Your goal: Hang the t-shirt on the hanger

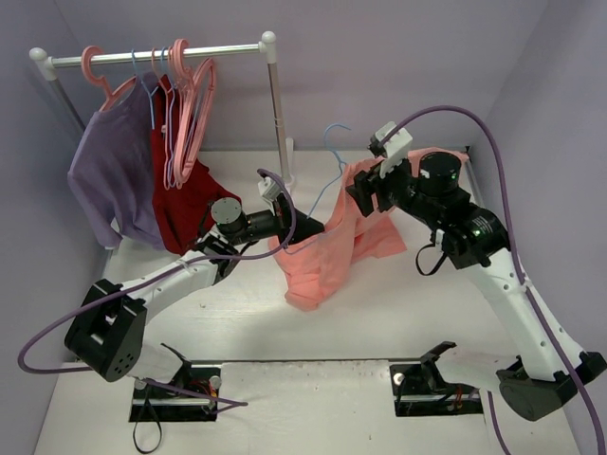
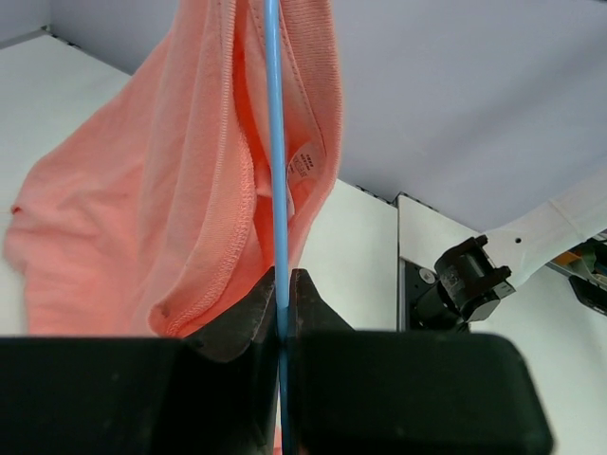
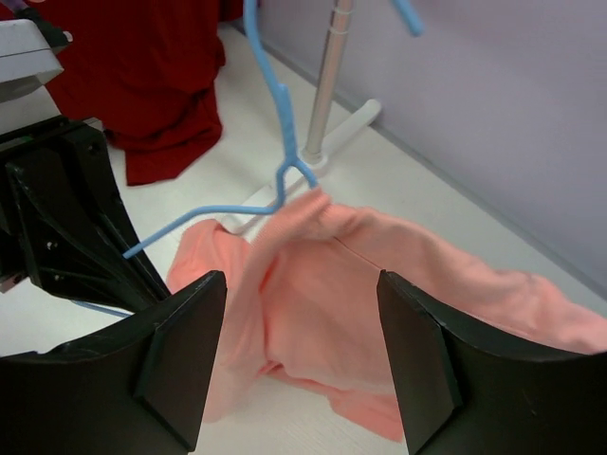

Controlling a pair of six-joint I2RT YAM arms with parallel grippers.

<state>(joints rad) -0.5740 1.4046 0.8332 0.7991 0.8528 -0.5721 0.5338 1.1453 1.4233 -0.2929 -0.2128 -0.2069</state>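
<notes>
The salmon-pink t-shirt hangs partly over the thin light-blue wire hanger above the table's middle; one side droops to the table. My left gripper is shut on the hanger's wire, with the t-shirt draped just beyond its fingertips. My right gripper is open and empty, held over the t-shirt. In the right wrist view the hanger's neck rises from the collar and one bare arm of it runs left toward the left gripper.
A clothes rack stands at the back left with a lavender shirt, a dark red garment and pink plastic hangers. Its right post and foot stand just behind the hanger. Purple walls enclose the table.
</notes>
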